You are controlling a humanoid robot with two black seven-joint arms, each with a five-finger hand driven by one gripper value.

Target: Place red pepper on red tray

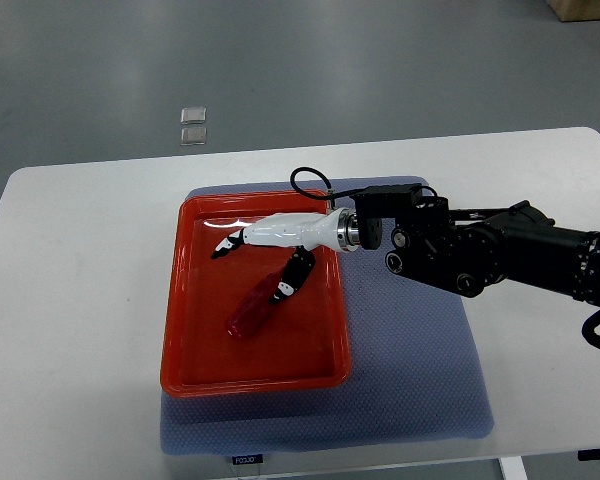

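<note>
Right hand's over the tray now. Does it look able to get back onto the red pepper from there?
Probably yes. The right hand hangs over the red tray, its fingers at the red pepper; nothing else lies between them.

— Obstructions? — The right hand [280,240] covers the upper end of the red pepper [252,312]; contact there indeterminate. — Edge losses? — Right arm [520,255] cut at the right edge; a brown object [590,8] clipped at the top corner.
</note>
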